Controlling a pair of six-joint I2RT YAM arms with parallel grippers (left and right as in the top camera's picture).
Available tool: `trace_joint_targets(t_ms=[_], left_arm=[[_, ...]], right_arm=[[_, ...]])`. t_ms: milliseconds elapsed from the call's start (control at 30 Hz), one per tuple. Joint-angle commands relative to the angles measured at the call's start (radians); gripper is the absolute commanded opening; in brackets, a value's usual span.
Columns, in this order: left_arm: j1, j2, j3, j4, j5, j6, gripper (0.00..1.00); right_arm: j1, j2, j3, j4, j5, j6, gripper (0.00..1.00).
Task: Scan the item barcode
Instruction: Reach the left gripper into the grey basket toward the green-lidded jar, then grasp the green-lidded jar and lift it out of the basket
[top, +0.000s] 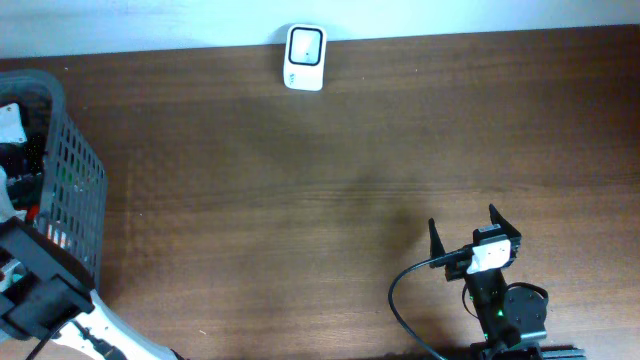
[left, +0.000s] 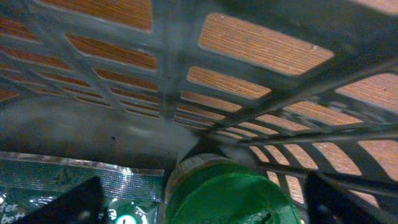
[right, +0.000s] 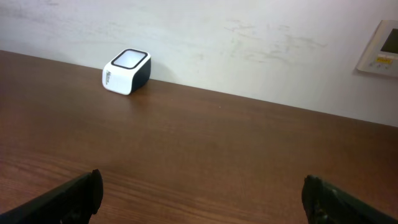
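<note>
Green marks your likely target: a green round-lidded container (left: 227, 196) fills the lower middle of your left wrist view. It sits on the floor of the dark grey plastic mesh basket (top: 75, 165) at the table's left edge, just beside a dark green foil packet (left: 68, 180) on its left. Your left pincer (left: 205, 208) hangs straight over the container with its two black fingers spread wide, one at each bottom corner of the view. The lid lies between them and neither finger visibly touches it. The lid faces up at the camera, so the container's long axis seems to run upright toward the pincer; its body is hidden. Your right pincer (right: 202, 199) is also spread wide and holds nothing, well above the brown wooden table (right: 205, 137) and well apart from the basket. The white boxy scanner with a pale, dark-framed window (top: 304, 58) stands at the far edge against the wall. Your left arm is plainly the nearer one, so the coming move looks like a straight descent and a close across the lid.
</note>
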Motion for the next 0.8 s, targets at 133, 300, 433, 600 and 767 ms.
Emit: trace_joint_targets(t_ms=[133,300,433,600,767], left_arm=[[-0.031,0.05,0.002,-0.031,-0.144,-0.045,0.79],[-0.031,0.05,0.002,-0.075,-0.149,-0.134,0.73],[-0.031,0.049,0.003,-0.127,-0.268,-0.206,0.74],[-0.031,0.041,0.047,-0.178,-0.322,-0.277,0.76],[-0.037,0.036,0.161,-0.232,-0.296,-0.298,0.82]], right_arm=[[-0.006,-0.008,-0.008,0.0,-0.006,0.014,0.98],[-0.006,-0.008,-0.008,0.0,-0.006,0.014,0.98],[-0.006,-0.008,-0.008,0.0,-0.006,0.014,0.98],[-0.006,-0.008,-0.008,0.0,-0.006,0.014,0.98],[-0.006,-0.008,-0.008,0.0,-0.006,0.014,0.98]])
